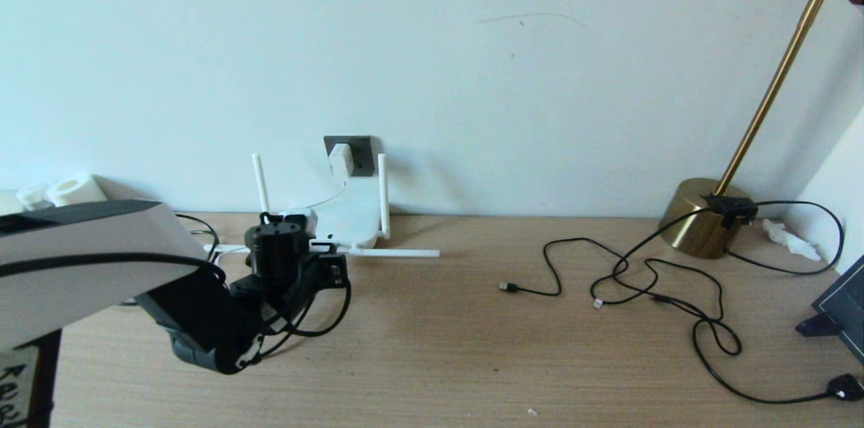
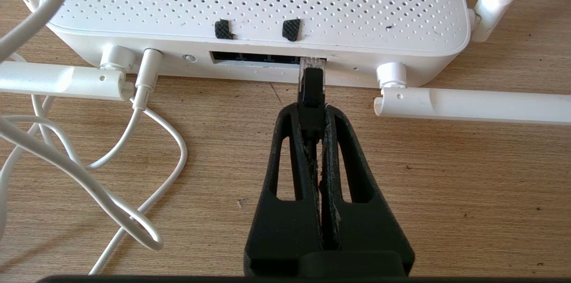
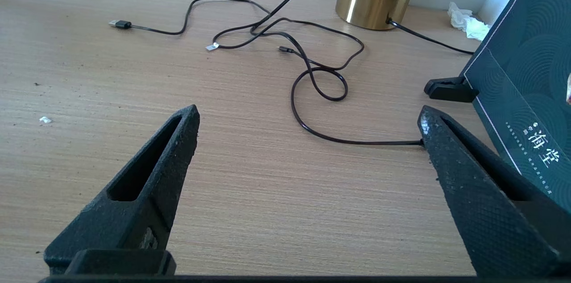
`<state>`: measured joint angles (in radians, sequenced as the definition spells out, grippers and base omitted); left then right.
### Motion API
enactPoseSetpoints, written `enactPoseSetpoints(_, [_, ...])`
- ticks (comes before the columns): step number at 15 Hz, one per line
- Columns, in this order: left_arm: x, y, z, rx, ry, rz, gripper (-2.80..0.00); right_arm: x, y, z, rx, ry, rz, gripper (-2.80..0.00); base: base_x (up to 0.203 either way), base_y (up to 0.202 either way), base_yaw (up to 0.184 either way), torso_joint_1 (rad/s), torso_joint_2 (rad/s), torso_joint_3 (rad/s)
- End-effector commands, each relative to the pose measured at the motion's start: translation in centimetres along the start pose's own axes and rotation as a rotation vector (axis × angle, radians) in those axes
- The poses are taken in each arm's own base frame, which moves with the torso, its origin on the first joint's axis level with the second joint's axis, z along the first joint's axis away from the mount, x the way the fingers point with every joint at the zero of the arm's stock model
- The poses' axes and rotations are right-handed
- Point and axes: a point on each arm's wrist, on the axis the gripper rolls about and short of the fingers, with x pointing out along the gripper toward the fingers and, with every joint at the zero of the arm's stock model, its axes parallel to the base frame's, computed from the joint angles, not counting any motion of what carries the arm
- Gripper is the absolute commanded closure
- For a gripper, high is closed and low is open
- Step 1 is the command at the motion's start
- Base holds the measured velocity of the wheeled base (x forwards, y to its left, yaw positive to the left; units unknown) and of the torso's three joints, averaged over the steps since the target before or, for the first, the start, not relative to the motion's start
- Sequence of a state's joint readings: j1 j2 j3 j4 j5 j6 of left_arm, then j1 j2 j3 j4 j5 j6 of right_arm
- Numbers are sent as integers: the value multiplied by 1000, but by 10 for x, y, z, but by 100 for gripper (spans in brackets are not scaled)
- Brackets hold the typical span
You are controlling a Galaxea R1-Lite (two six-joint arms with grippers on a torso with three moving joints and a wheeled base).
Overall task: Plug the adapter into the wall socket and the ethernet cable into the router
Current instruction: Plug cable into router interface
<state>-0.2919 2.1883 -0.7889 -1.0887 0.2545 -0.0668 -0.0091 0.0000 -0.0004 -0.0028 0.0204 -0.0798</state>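
Now my left gripper (image 2: 312, 111), clamped on the thick black ethernet cable's (image 2: 311, 89) plug, has its tip at the flat white plastic router's (image 2: 250, 2) port by the tabletop's back edge; next, I judge, a straight push. Right gripper (image 3: 308, 124) idles apart

White dotted router (image 2: 258, 2), black plug (image 2: 312, 91)
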Motion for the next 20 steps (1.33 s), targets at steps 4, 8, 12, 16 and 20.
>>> enactPoseSetpoints(4, [0, 0, 1, -3, -8, 2, 0, 0, 0, 0, 0, 1, 1, -280, 0, 0, 0, 0, 0, 0])
enactPoseSetpoints(8, [0, 1, 1, -3, -7, 3, 0, 0, 0, 0, 0, 2, 1, -280, 0, 0, 0, 0, 0, 0])
enactPoseSetpoints(12, [1, 4, 0, -5, -5, 10, 0, 0, 0, 0, -1, 2, 1, -280, 0, 0, 0, 0, 0, 0])
enactPoseSetpoints(16, [1, 5, 1, -7, -7, 13, 0, 0, 0, 0, 0, 1, 1, -280, 0, 0, 0, 0, 0, 0])
enactPoseSetpoints(20, [1, 5, 2, -7, -8, 13, 0, 0, 0, 0, 0, 0, 1, -280, 0, 0, 0, 0, 0, 0])
